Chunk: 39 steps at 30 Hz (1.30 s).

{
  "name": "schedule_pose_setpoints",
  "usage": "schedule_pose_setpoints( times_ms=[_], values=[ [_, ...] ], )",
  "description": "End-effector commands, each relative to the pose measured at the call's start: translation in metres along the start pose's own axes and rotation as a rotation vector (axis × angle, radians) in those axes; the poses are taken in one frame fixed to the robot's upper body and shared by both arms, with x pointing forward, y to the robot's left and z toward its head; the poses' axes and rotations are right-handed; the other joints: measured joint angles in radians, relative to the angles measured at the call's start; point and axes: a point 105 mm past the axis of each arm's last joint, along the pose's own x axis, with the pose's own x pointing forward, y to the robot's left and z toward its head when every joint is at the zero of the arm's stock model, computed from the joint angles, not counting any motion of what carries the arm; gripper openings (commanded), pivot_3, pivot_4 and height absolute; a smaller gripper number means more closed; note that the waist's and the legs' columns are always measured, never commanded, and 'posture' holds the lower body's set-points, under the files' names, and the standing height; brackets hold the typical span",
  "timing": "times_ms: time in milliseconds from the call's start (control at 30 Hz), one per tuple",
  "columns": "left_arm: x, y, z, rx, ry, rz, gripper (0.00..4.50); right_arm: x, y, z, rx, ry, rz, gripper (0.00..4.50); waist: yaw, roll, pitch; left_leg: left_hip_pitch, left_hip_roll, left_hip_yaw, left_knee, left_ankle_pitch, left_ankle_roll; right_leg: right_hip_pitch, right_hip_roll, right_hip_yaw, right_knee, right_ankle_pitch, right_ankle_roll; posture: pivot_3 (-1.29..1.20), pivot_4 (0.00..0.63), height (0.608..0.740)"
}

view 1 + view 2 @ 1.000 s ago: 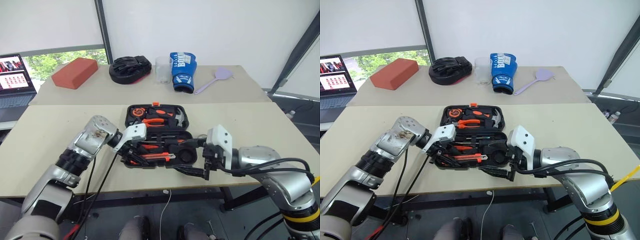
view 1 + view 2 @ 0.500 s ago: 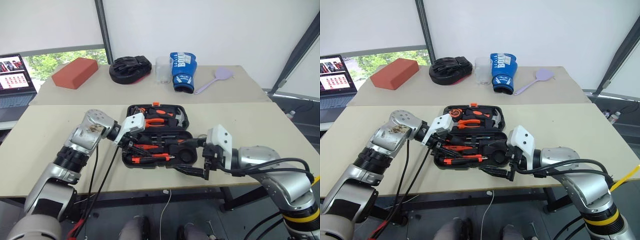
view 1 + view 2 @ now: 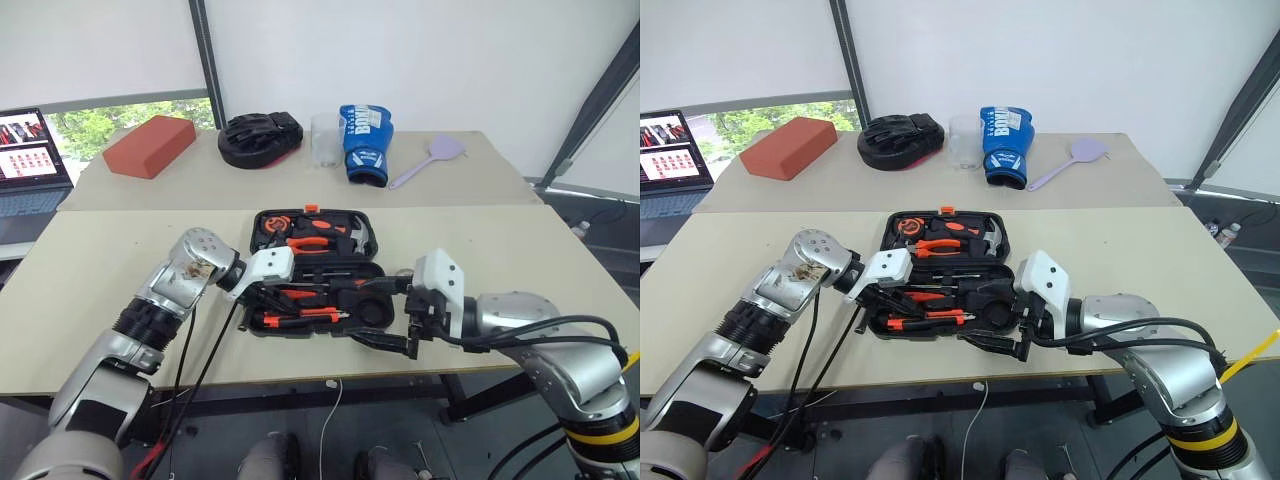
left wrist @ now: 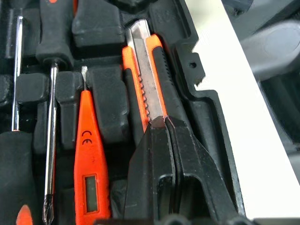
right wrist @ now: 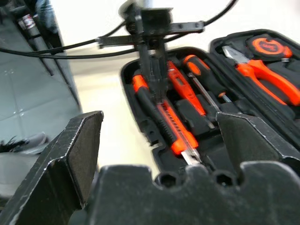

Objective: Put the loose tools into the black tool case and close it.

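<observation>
Left hand is pinched shut, fingertips resting on the metal top of the utility knife, apparently pressing it into its recess, not gripping it. The knife lies in the near row of the black tool case, along its front edge. Its long axis runs straight away from the left fingertips, so hand and knife line up end to end. Beside it sit the tester screwdriver and a screwdriver, already seated. Right hand is wide open and empty, hovering just off the case's near right corner, above the tabletop. Left hand is nearer the knife. Lid lies open; closing not yet done.
</observation>
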Motion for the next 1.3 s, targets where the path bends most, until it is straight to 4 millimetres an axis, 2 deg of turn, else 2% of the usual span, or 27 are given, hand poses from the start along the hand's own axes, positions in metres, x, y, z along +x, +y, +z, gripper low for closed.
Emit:
schedule_pose_setpoints(
  times_ms=[33, 133, 200, 233, 333, 433, 533, 633, 767, 900, 1000, 1100, 1233, 1300],
  values=[
    [0.017, -0.01, -0.032, 0.046, 0.164, -0.033, 0.08, -0.005, -0.012, 0.013, -0.037, -0.037, -0.069, 4.5, 0.0, 0.001, -0.001, 0.001, 0.0, 0.0, 0.0, 0.0, 0.0, 0.0, 0.0, 0.0, 0.0, 0.0, -0.001, 0.0, 0.15, 0.718],
    [0.018, -0.008, -0.033, 0.042, 0.153, -0.017, 0.08, -0.006, -0.015, 0.012, -0.034, -0.035, -0.084, 4.5, 0.003, 0.004, -0.002, 0.002, 0.0, 0.0, 0.0, 0.0, 0.0, 0.002, -0.001, 0.0, 0.0, -0.003, -0.005, 0.0, 0.15, 0.718],
    [0.015, -0.002, -0.026, 0.03, 0.113, 0.015, 0.08, -0.006, -0.016, 0.011, -0.032, -0.031, -0.089, 4.5, 0.003, 0.004, -0.002, 0.003, 0.0, 0.0, 0.0, 0.0, 0.0, 0.003, -0.001, 0.001, 0.0, -0.003, -0.004, 0.0, 0.15, 0.718],
    [0.011, 0.001, -0.019, 0.021, 0.07, 0.03, 0.08, -0.007, -0.016, 0.009, -0.032, -0.025, -0.092, 4.5, 0.004, 0.004, -0.002, 0.004, 0.0, 0.0, 0.0, 0.0, 0.0, 0.003, -0.001, 0.001, 0.0, -0.005, 0.001, 0.0, 0.15, 0.718],
    [-0.007, 0.01, 0.01, -0.037, -0.133, 0.087, 0.08, -0.015, -0.02, 0.002, -0.031, 0.016, -0.115, 4.5, 0.005, 0.004, -0.002, 0.004, 0.0, 0.0, 0.0, 0.0, 0.0, 0.003, -0.001, 0.001, 0.0, -0.005, 0.003, 0.0, 0.15, 0.718],
    [-0.038, 0.016, 0.037, -0.092, -0.365, 0.162, 0.77, -0.03, -0.035, -0.013, -0.011, 0.101, -0.167, 4.5, 0.005, 0.004, -0.001, 0.001, 0.0, 0.0, 0.0, 0.0, 0.0, 0.001, -0.002, 0.001, -0.001, -0.005, 0.004, 0.0, 0.15, 0.718],
    [-0.061, 0.018, 0.049, -0.119, -0.485, 0.233, 1.88, -0.041, -0.055, -0.031, -0.024, 0.202, -0.216, 4.5, 0.001, 0.004, 0.0, -0.001, 0.0, 0.0, 0.002, -0.001, 0.001, 0.0, -0.002, 0.001, -0.002, -0.002, -0.001, 0.0, 0.15, 0.718],
    [-0.073, 0.003, 0.057, -0.158, -0.557, 0.161, 2.9, -0.047, -0.073, -0.044, -0.051, 0.271, -0.232, 4.5, -0.003, 0.004, 0.0, -0.001, -0.001, 0.001, 0.003, -0.001, 0.002, 0.001, -0.001, 0.001, -0.002, 0.001, 0.006, 0.0, 0.15, 0.718],
    [-0.073, -0.007, 0.058, -0.148, -0.538, 0.173, 4.32, -0.04, -0.1, -0.066, -0.129, 0.373, -0.208, 4.5, -0.015, 0.007, 0.002, 0.0, -0.001, 0.002, 0.003, -0.001, 0.002, 0.002, 0.003, 0.001, -0.001, 0.001, 0.006, 0.0, 0.15, 0.718],
    [-0.07, -0.006, 0.056, -0.148, -0.513, 0.223, 4.42, -0.033, -0.104, -0.084, -0.166, 0.454, -0.123, 4.5, -0.012, 0.009, 0.004, 0.0, -0.001, 0.002, 0.004, -0.001, 0.002, 0.001, 0.002, 0.0, 0.0, 0.001, 0.007, 0.0, 0.15, 0.718],
    [-0.067, -0.01, 0.056, -0.142, -0.494, 0.227, 4.42, -0.023, -0.109, -0.089, -0.195, 0.458, -0.103, 4.5, -0.013, 0.009, 0.004, 0.0, -0.002, 0.002, 0.004, 0.003, -0.003, 0.001, 0.002, 0.0, 0.0, 0.002, 0.007, 0.0, 0.15, 0.718],
    [-0.063, -0.014, 0.053, -0.137, -0.474, 0.233, 4.5, -0.019, -0.11, -0.092, -0.202, 0.467, -0.086, 3.78, -0.019, 0.01, 0.005, 0.0, -0.002, 0.002, 0.004, 0.003, -0.004, 0.001, 0.002, 0.001, 0.0, 0.002, 0.008, 0.0, 0.15, 0.718],
    [-0.059, -0.02, 0.048, -0.131, -0.448, 0.227, 4.5, -0.017, -0.115, -0.095, -0.208, 0.468, -0.108, 2.26, -0.021, 0.01, 0.005, 0.0, -0.002, 0.002, 0.004, 0.003, -0.005, 0.001, 0.002, 0.001, 0.0, 0.002, 0.008, 0.0, 0.15, 0.718],
    [-0.059, -0.022, 0.047, -0.13, -0.441, 0.219, 4.5, -0.018, -0.118, -0.093, -0.203, 0.458, -0.129, 1.71, -0.021, 0.01, 0.005, 0.0, -0.002, 0.002, 0.004, 0.003, -0.005, 0.001, 0.001, 0.001, 0.0, 0.002, 0.008, 0.0, 0.15, 0.718]
  ],
)
